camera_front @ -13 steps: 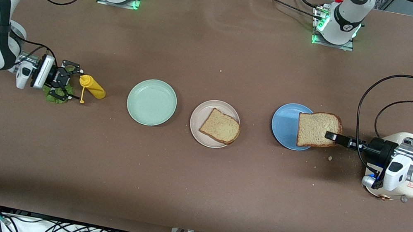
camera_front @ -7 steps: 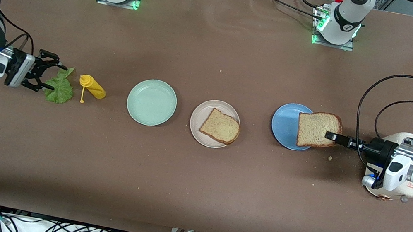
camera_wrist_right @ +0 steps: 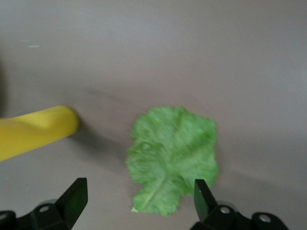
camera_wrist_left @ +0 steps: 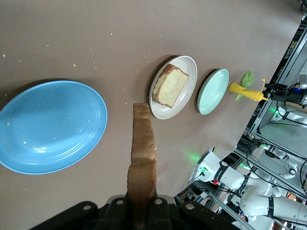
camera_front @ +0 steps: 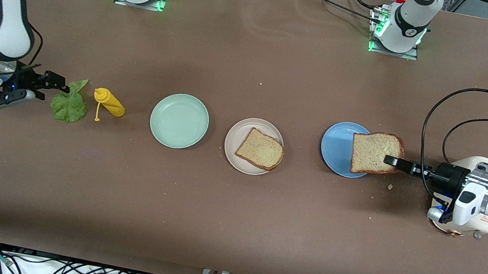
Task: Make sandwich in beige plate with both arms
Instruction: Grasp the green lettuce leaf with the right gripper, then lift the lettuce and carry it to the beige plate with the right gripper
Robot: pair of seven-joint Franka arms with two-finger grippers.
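One toast slice [camera_front: 262, 149] lies on the beige plate [camera_front: 237, 131] at mid-table. My left gripper [camera_front: 391, 160] is shut on a second toast slice [camera_front: 376, 153] and holds it in the air over the rim of the blue plate [camera_front: 335, 147]. In the left wrist view this held slice [camera_wrist_left: 142, 158] shows edge-on between the jaws of the left gripper [camera_wrist_left: 142, 211]. A green lettuce leaf [camera_front: 69, 103] lies flat on the table. My right gripper [camera_front: 54, 88] is open just beside the leaf, toward the right arm's end. The right wrist view shows the leaf [camera_wrist_right: 175, 155] ahead of the right gripper [camera_wrist_right: 139, 196].
A yellow squeeze bottle [camera_front: 109, 104] lies on its side between the lettuce and a mint green plate [camera_front: 179, 120]. The bottle's body [camera_wrist_right: 33, 132] lies close to the leaf in the right wrist view. Crumbs dot the brown table near the blue plate.
My right gripper has pulled back from over the lettuce toward the right arm's end of the table, and the whole leaf now shows. The left arm and its toast have not moved.
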